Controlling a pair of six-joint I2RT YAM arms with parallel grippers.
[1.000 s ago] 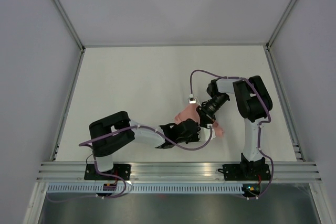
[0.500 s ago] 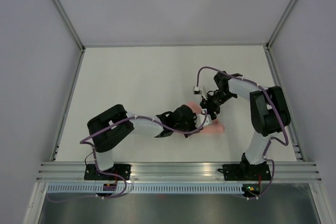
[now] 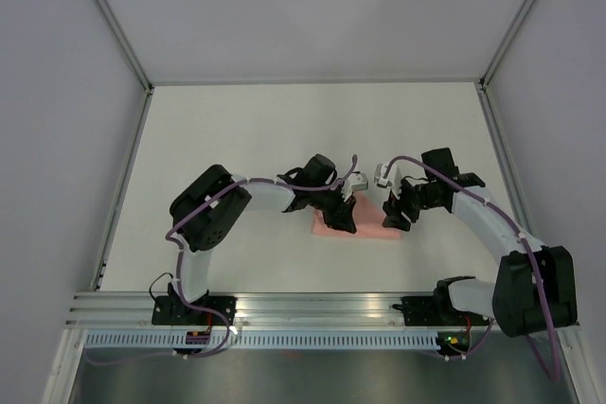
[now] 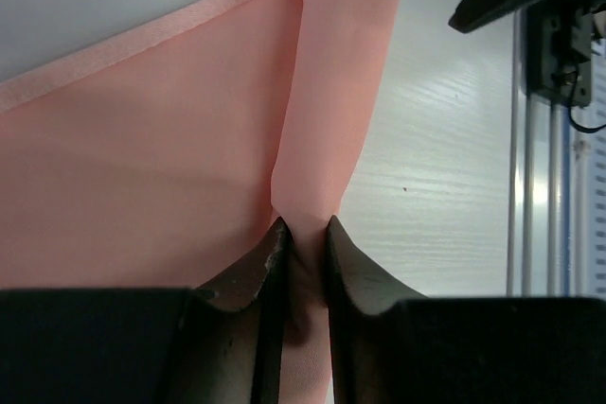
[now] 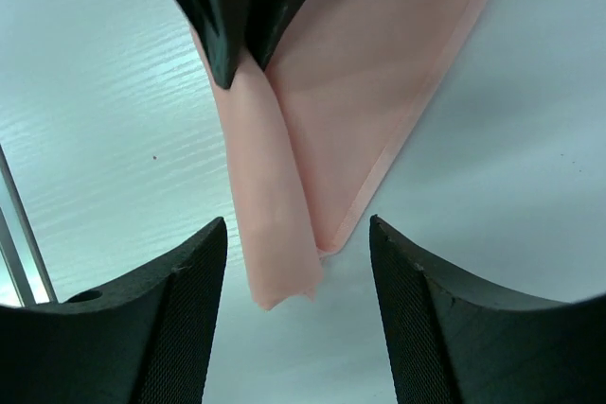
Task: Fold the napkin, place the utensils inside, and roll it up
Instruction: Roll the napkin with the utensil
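The salmon-pink napkin [image 3: 371,230] lies near the table's front as a broad triangle with its front edge rolled. In the left wrist view the rolled tube [image 4: 343,92] runs away from the jaws beside a flat hemmed part [image 4: 142,167]. My left gripper [image 3: 342,216] [image 4: 303,234] is shut on the near end of the tube. My right gripper [image 3: 397,211] [image 5: 298,224] is open, its fingers straddling the tube's loose end [image 5: 275,262] without touching it. The left gripper's fingers [image 5: 237,35] show at the top of the right wrist view. No utensils are visible in any view.
An aluminium rail [image 3: 322,305] runs along the table's front edge, just below the napkin. Grey walls with metal frame posts [image 3: 123,196] close in the left, right and back of the white table [image 3: 284,130].
The left gripper has barely moved and the right arm has swung out to the right. The napkin has gone from a bunched heap to a broad triangle with a rolled front edge.
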